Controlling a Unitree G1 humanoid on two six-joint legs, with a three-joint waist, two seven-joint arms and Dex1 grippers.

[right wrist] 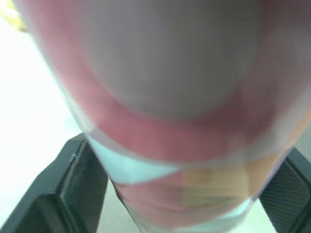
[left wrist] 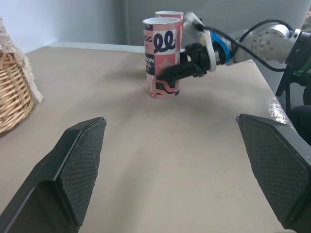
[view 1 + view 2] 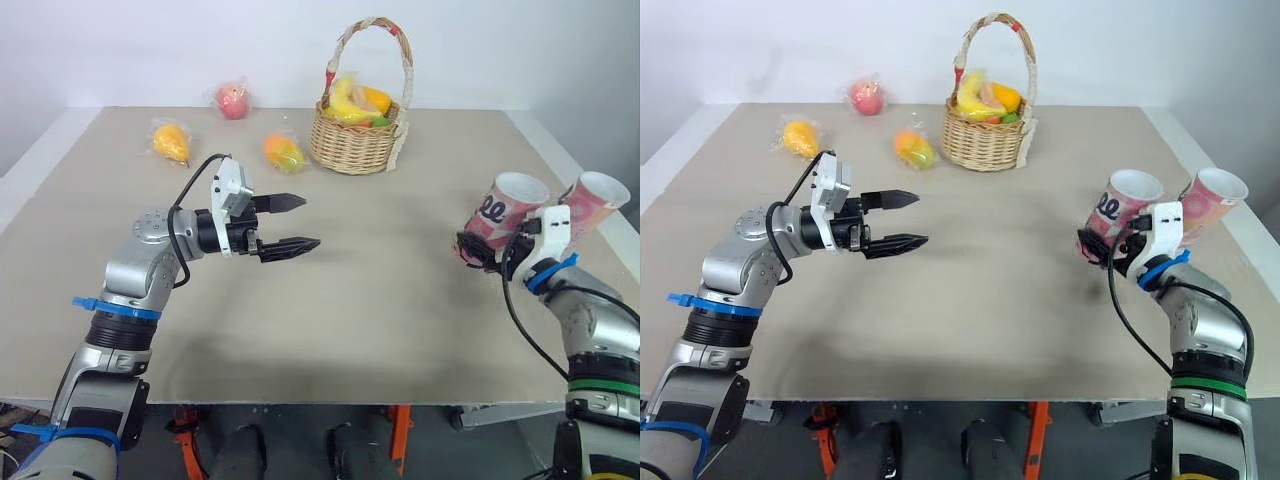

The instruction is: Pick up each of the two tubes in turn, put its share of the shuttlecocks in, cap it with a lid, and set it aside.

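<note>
near tube [image 3: 505, 205]: upright, mouth up, right side of desk [image 3: 380, 300]
far tube [image 3: 597, 200]: upright, just beside it
right pincer [image 3: 472, 248]: opening around near tube near its base
left pincer [image 3: 295, 222]: spread above desk, well apart

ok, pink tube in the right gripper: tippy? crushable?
Pink tube stands tall on a narrow base, so probably tips if nudged high. Open-topped, looks like thin card: likely light, may dent under a hard squeeze. Right gripper is opening around it low down; might lean on lifting.
</note>
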